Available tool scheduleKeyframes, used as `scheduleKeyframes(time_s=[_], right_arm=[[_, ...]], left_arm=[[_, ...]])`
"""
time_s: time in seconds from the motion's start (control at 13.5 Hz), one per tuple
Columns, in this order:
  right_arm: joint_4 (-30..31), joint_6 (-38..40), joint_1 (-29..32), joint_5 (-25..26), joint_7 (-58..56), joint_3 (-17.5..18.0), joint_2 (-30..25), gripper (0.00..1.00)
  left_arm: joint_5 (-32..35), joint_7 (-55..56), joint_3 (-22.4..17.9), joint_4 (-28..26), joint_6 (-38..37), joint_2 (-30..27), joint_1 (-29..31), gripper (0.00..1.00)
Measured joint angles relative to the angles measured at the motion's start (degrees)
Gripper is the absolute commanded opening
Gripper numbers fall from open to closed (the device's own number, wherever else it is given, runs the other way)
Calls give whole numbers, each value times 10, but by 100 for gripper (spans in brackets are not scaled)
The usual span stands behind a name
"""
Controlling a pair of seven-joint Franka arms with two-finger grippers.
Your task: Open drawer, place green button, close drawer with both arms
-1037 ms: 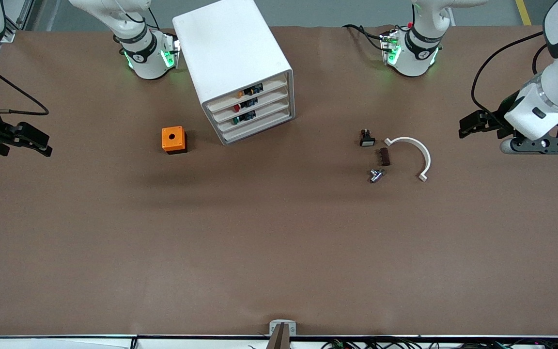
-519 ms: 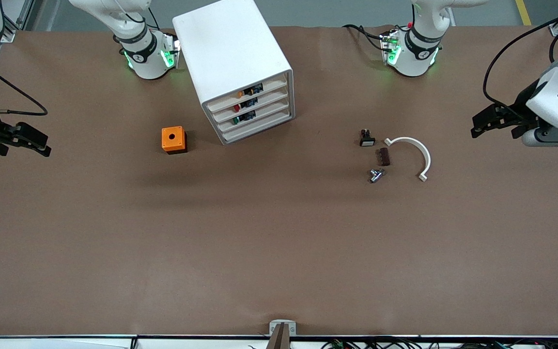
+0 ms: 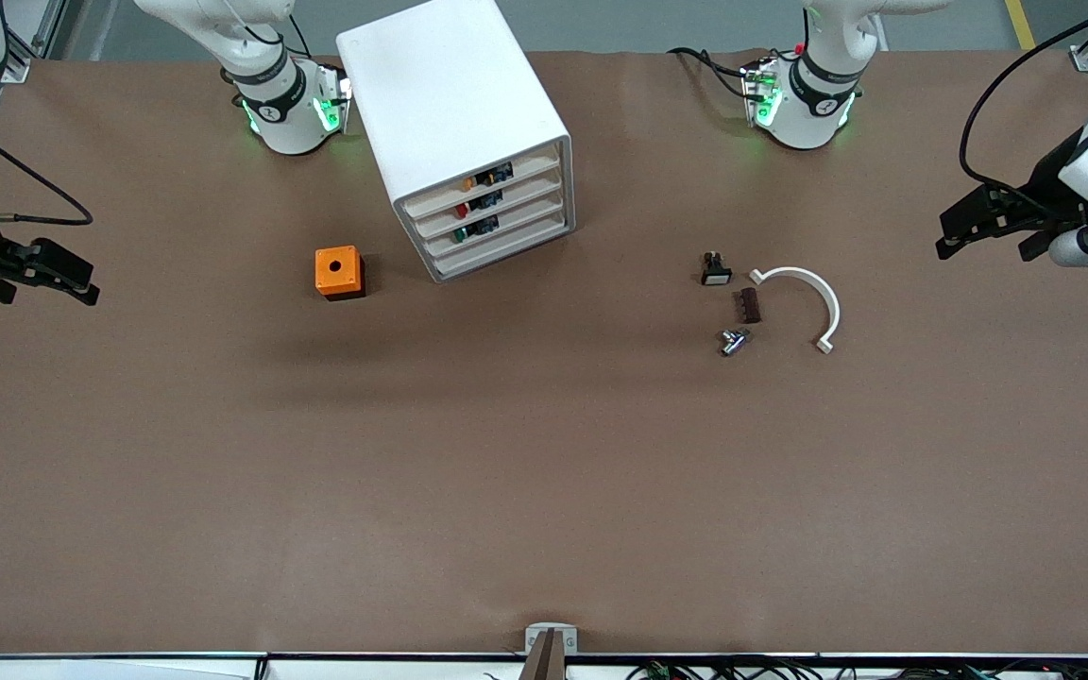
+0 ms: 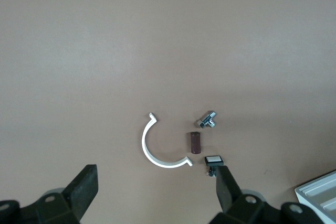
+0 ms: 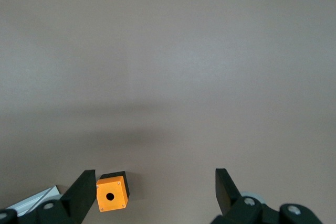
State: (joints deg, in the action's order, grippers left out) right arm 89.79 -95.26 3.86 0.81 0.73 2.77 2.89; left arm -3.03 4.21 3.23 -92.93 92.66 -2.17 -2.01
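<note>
The white drawer cabinet (image 3: pixel 454 104) stands near the right arm's base, and its drawers (image 3: pixel 497 222) look pushed in. The green-capped button (image 3: pixel 462 235) shows through the front of the third drawer from the top. My left gripper (image 3: pixel 948 236) is open and empty in the air at the left arm's end of the table. In the left wrist view it (image 4: pixel 155 192) hangs over bare table beside the small parts. My right gripper (image 3: pixel 83 281) is open and empty at the right arm's end of the table. In the right wrist view it (image 5: pixel 153 192) shows with the orange cube beside one finger.
An orange cube with a hole (image 3: pixel 338 272) sits beside the cabinet, toward the right arm's end. A white-faced black button (image 3: pixel 716 272), a brown block (image 3: pixel 749 305), a metal part (image 3: pixel 733 341) and a white curved piece (image 3: pixel 828 294) lie toward the left arm's end.
My left gripper has drawn back from the small parts, toward the left arm's end of the table. My right gripper has hardly moved.
</note>
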Motion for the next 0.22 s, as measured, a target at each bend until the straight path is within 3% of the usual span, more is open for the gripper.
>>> scheduleKeyframes(time_s=[0.22], right_arm=[[-1, -14, 0, 0, 0, 0, 0, 100]], left_arm=[[0, 0, 0, 0, -4, 0, 0, 99]])
